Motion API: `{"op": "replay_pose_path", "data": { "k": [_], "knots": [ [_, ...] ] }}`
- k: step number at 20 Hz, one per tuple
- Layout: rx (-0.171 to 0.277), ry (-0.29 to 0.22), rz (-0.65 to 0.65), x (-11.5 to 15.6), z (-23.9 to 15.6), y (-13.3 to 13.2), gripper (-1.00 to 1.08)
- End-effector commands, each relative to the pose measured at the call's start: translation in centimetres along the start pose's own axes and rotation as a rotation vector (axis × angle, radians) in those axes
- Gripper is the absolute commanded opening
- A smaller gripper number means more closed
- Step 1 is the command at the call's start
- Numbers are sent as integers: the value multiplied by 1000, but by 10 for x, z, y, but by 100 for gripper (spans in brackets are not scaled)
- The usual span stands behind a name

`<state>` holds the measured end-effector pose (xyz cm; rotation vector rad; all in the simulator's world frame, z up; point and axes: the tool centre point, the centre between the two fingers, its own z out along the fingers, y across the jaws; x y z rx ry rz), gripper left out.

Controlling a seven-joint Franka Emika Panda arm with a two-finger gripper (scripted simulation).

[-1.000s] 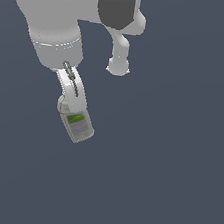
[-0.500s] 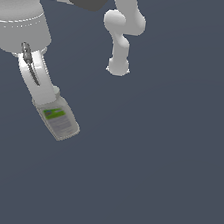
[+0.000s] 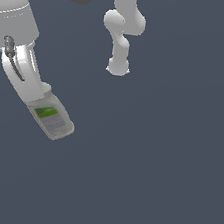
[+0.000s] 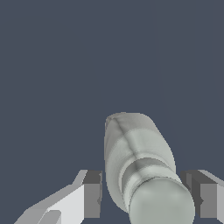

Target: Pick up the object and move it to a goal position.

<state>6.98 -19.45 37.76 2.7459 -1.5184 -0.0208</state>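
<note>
The pale grey-beige bottle (image 3: 52, 118) with a green-and-white label hangs from my gripper (image 3: 36, 93) at the exterior view's left, tilted, base pointing down and to the right. The gripper is shut on the bottle's cap end. In the wrist view the bottle (image 4: 133, 153) runs away from the camera between the two fingers (image 4: 89, 194), its rounded cap nearest, with the gripper (image 4: 146, 197) closed around it. Only dark grey floor shows beneath it.
The robot's own base and lower links (image 3: 121, 44) stand at the back of the exterior view, to the right of the gripper. Plain dark grey floor (image 3: 150, 180) fills everything else.
The gripper with the bottle has moved towards the exterior view's left and looms larger in the picture. The bottle stays held and keeps its tilt.
</note>
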Motion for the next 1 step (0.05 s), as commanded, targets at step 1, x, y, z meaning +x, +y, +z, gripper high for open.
{"op": "replay_pose_path", "data": {
  "k": [1],
  "knots": [
    [10,10,0,2,-9,0,-100]
  ]
}}
